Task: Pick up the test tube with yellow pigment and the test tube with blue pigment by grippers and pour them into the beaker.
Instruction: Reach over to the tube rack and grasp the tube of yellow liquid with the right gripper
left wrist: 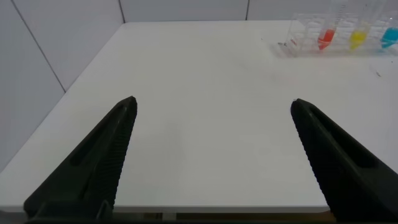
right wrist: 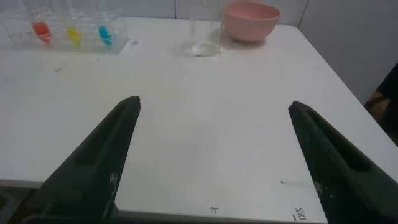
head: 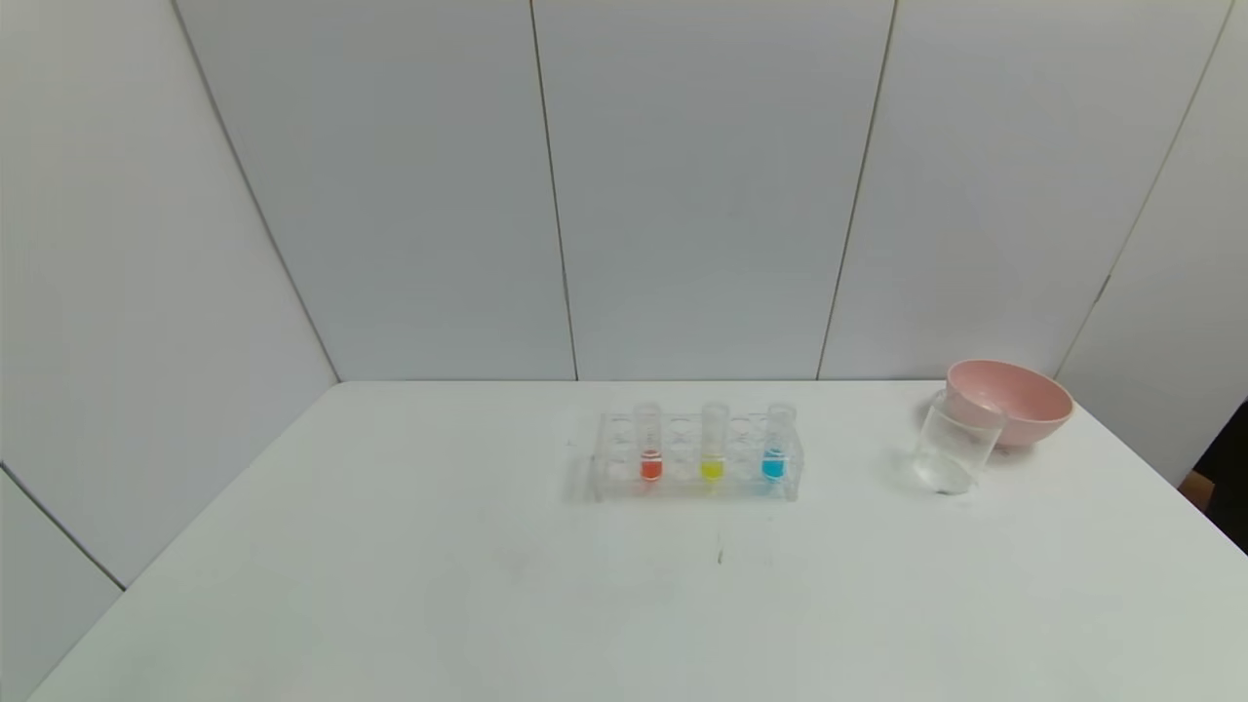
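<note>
A clear tube rack (head: 696,458) stands mid-table and holds three upright tubes. The test tube with yellow pigment (head: 713,444) is in the middle, the test tube with blue pigment (head: 775,441) on its right. Both also show in the left wrist view, yellow (left wrist: 357,37) and blue (left wrist: 390,36), and in the right wrist view, yellow (right wrist: 73,32) and blue (right wrist: 105,32). The clear beaker (head: 955,445) stands at the right, beside the pink bowl; it shows in the right wrist view (right wrist: 206,31). My left gripper (left wrist: 212,102) and right gripper (right wrist: 214,102) are open and empty, near the table's front edge, out of the head view.
A tube with red-orange liquid (head: 649,444) stands at the rack's left. A pink bowl (head: 1010,400) sits at the far right, just behind the beaker. The white table (head: 487,585) is walled at the back and left. A dark object shows past the table's right edge.
</note>
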